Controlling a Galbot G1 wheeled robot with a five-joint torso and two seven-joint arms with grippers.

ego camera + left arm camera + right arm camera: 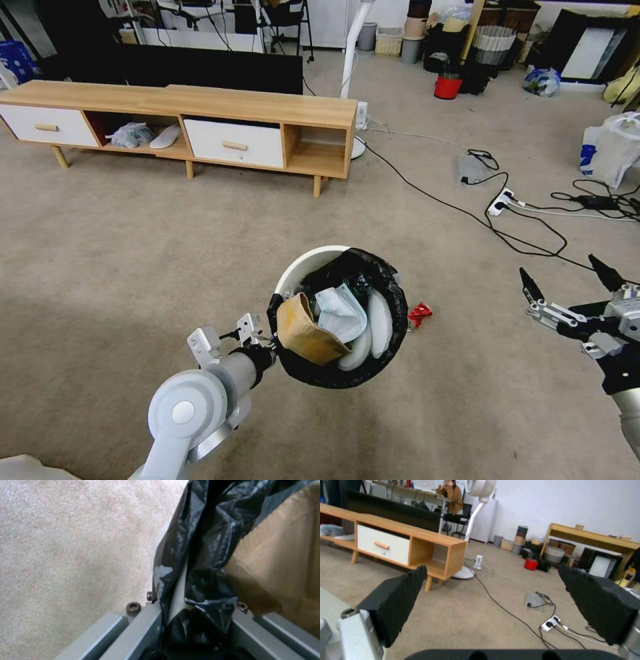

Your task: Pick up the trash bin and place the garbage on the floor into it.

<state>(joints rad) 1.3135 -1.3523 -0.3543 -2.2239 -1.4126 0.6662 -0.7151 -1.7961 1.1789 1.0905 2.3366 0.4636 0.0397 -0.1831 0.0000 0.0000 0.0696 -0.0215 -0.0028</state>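
- Left pincer (261, 335): pressed onto the near-left rim of the trash bin (313, 265), pinching white rim and black bag liner (393, 310) together. The bin sits tilted at the end of the left arm, in front of the robot; whether its base touches the floor (133, 267) cannot be told.
- Left wrist view: the two grey fingers (146, 630) flank a fold of black bag liner (200, 562), with a strip of the bin's white rim (178, 592) showing between them. Brown paper carton (283, 562) just inside the liner.
- Bin contents, head view: brown paper carton (307, 331) leaning at the near side, a pale blue and white crumpled piece (341, 311) beside it, white rounded pieces (380, 323) beneath. No writing readable on any of them.
- Red-and-white crushed drink can: on the carpet just beside the bin's right side, touching or nearly touching the liner; cannot tell which. No print legible.
- Right pincer (570, 277): spread wide, holding nothing, hanging above the carpet to the robot's right, well apart from the bin. In the right wrist view its black pads (400, 597) stand far apart, with open carpet (480, 620) between them.
- Beyond: low wooden cabinet (200, 120) with white drawers, black cables (480, 213) and a power strip (500, 200) on the carpet, a red bucket (448, 85) far back.
- No brands or labels readable anywhere.
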